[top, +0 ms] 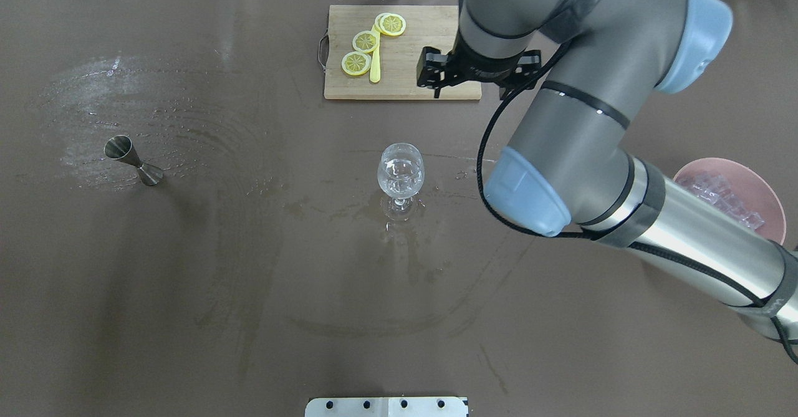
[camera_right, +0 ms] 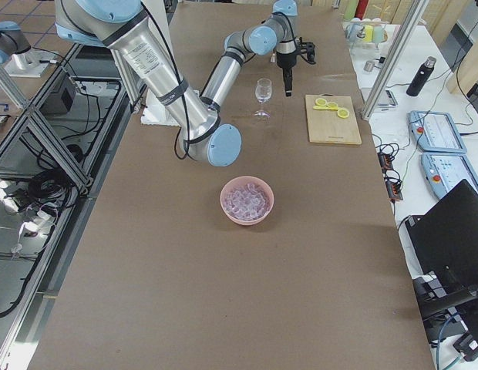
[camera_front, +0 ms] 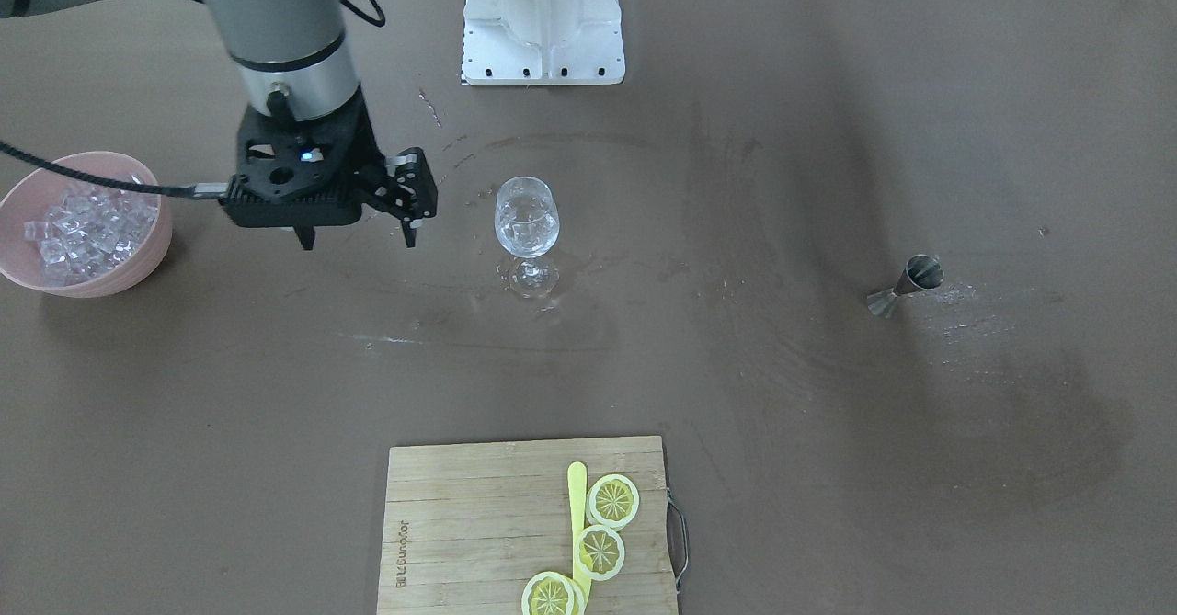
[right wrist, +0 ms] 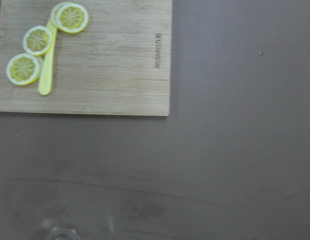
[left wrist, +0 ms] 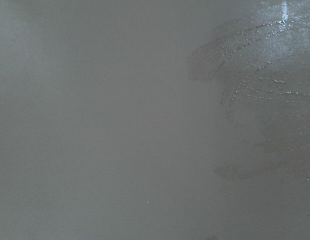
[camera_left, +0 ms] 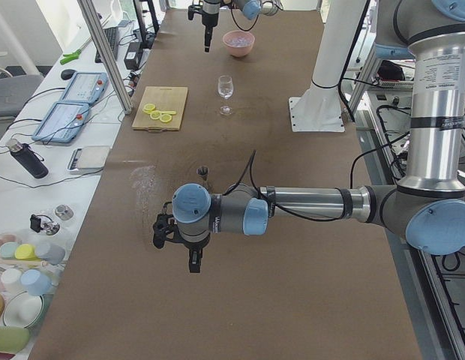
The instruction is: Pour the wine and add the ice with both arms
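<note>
A clear wine glass [camera_front: 526,220] stands upright mid-table, also in the overhead view [top: 400,174]; it has something clear inside, and I cannot tell what. A pink bowl [camera_front: 138,266] holds many clear ice cubes [camera_front: 87,224]. My right gripper [camera_front: 359,233] hangs open and empty above the table between the bowl and the glass, fingers pointing down; overhead it [top: 469,93] sits over the board's edge. My left gripper [camera_left: 176,247] shows only in the exterior left view, over bare table, and I cannot tell if it is open or shut. No bottle is on the work table.
A steel jigger [camera_front: 906,286] stands on the robot's left side amid wet streaks. A wooden cutting board [camera_front: 460,523] holds several lemon slices [camera_front: 599,551] and a yellow stick. The white robot base [camera_front: 542,22] is at the table's robot-side edge.
</note>
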Controlling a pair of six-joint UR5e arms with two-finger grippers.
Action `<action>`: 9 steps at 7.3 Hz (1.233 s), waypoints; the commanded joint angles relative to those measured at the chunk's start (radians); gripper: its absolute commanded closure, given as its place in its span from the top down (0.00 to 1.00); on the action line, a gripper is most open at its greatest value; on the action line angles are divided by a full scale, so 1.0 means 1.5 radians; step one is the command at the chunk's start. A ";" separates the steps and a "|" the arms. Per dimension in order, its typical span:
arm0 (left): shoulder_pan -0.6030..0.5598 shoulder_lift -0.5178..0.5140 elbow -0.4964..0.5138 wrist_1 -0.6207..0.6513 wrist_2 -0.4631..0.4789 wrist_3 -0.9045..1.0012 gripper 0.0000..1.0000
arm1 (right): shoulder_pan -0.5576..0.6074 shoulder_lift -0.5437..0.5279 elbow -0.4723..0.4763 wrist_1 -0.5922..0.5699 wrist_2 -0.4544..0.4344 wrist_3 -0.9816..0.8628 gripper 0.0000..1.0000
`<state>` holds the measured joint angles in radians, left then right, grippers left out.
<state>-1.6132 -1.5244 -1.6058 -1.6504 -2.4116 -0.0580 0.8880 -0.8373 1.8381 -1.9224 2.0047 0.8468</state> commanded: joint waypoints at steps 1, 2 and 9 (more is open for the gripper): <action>0.001 0.062 -0.004 -0.060 -0.001 -0.001 0.99 | 0.104 -0.095 -0.001 0.017 0.092 -0.182 1.00; 0.002 0.061 -0.005 -0.070 0.006 -0.005 0.99 | 0.138 -0.141 -0.003 0.043 0.100 -0.264 1.00; 0.046 0.022 -0.081 0.077 0.074 -0.001 0.99 | 0.383 -0.463 -0.034 0.047 0.115 -0.678 1.00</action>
<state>-1.5491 -1.4881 -1.7173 -1.5459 -2.3112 -0.0610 1.4177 -1.4301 1.8006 -1.8539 2.2075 -0.0974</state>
